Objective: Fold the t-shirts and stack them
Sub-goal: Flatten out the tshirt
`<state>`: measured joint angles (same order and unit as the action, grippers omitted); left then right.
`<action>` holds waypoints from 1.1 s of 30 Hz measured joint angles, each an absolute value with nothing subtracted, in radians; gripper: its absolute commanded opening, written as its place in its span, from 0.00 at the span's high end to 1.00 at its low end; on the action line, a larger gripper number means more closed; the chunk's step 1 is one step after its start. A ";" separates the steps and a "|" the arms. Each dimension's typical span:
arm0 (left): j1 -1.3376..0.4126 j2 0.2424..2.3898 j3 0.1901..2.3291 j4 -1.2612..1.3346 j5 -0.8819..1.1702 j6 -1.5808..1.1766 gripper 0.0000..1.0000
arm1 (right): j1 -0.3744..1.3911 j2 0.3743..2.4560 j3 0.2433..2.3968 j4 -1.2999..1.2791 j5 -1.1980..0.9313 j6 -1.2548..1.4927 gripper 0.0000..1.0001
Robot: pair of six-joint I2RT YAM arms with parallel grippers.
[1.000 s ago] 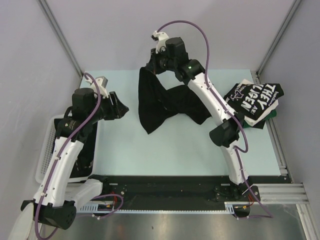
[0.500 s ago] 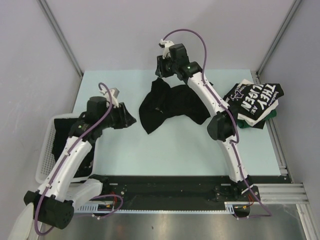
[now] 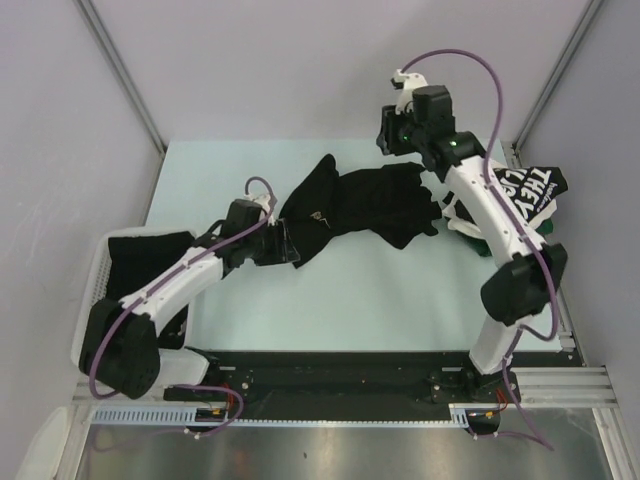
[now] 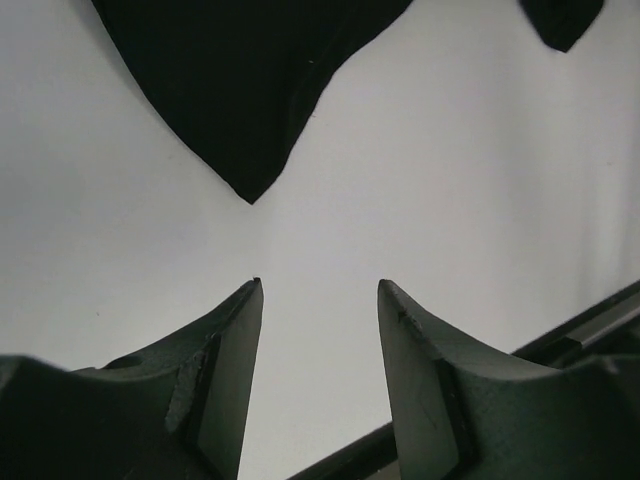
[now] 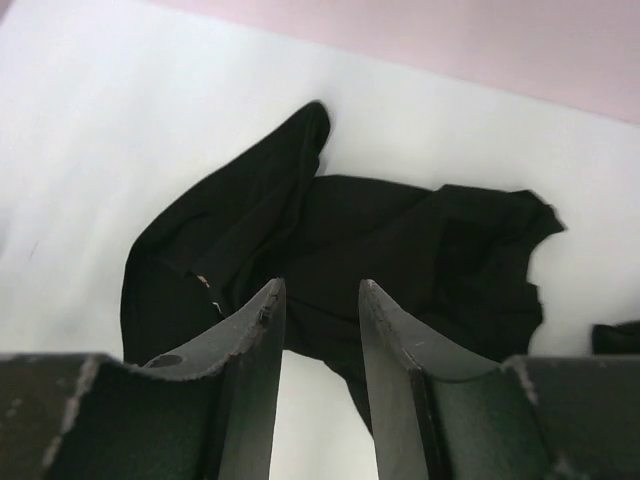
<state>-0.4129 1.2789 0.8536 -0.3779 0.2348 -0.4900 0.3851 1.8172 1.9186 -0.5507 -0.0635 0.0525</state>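
Pale green table between grey walls — crumpled black t-shirt mid-surface

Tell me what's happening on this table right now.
A robot is folding t-shirts. A crumpled black t-shirt lies loose on the table, not yet folded. The left claw is open, just short of its near corner; the right claw is open, raised past its far side. A lettered shirt sits at the right edge.
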 measured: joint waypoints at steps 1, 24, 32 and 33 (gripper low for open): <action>-0.416 1.315 0.857 -0.368 0.225 -0.491 0.45 | 0.376 1.774 1.889 -0.542 -0.060 0.051 0.59; -0.499 1.734 1.068 -0.395 -0.035 -0.498 0.46 | 0.364 1.482 1.596 -0.518 -0.054 0.051 0.59; -0.535 1.763 1.068 -0.432 -0.063 -0.500 0.48 | 0.364 1.476 1.585 -0.519 -0.061 0.051 0.59; -0.537 1.768 1.068 -0.433 -0.069 -0.500 0.49 | 0.364 1.476 1.585 -0.519 -0.061 0.051 0.60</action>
<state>-0.5369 1.7679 1.0683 -0.4328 -0.0692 -0.4995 0.3645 1.4757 1.5848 -0.5186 -0.0608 0.0513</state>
